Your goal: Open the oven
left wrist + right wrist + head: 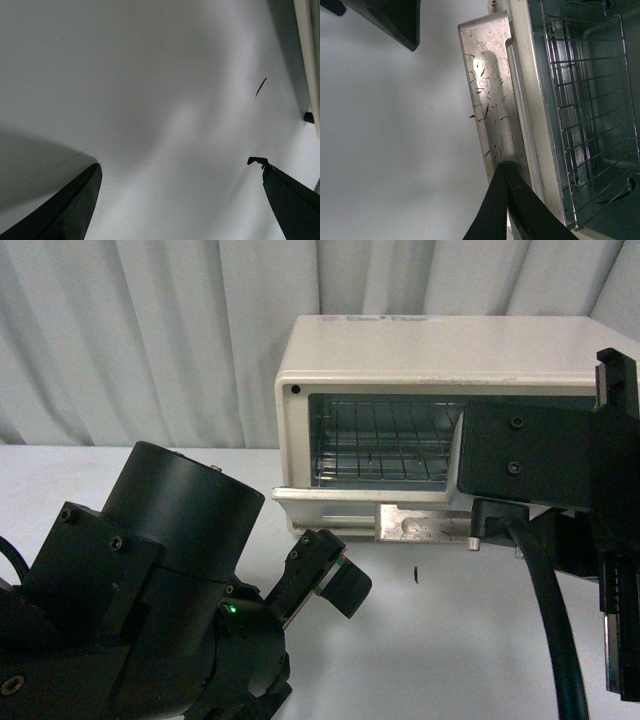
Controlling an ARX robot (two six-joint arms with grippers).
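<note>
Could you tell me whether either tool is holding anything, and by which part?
Nothing is clamped: left tool open over white table; right tool open, one finger at the lowered door of the cream-white boxy oven.

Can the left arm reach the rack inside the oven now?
Probably yes. The door is down, and nothing stands between the left tool and the rack.
</note>
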